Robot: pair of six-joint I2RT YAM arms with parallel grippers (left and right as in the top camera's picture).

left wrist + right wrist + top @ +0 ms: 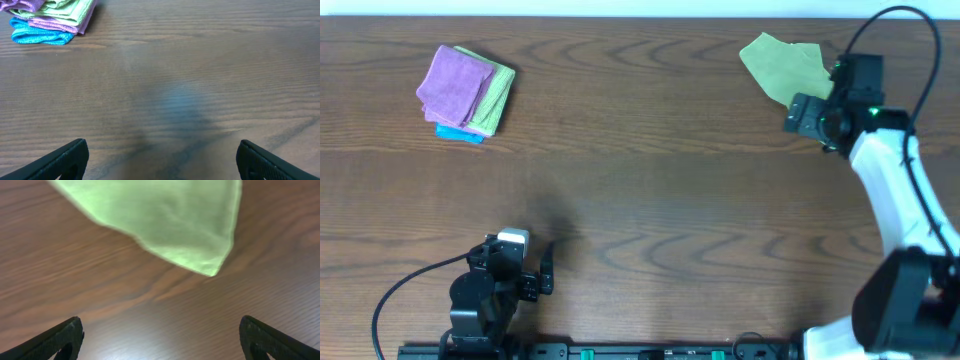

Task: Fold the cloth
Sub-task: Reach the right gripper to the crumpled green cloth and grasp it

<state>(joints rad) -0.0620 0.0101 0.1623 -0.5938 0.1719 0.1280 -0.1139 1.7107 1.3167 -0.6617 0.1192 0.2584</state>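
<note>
Green cloth lying loose, unfolded, at far right of table. Right gripper hovering there, just short of cloth corner, jaws spread, holding nothing. Left gripper sitting at table's near left, jaws spread, empty. Folded stack resting at table's far left. No fold made; grasping and folding all remaining

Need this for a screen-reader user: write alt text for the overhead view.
A rumpled green cloth lies near the far right corner of a wooden table, with the right gripper open at its edge, holding nothing. A stack of folded cloths sits far left, and the left gripper hangs open near the front edge.
</note>
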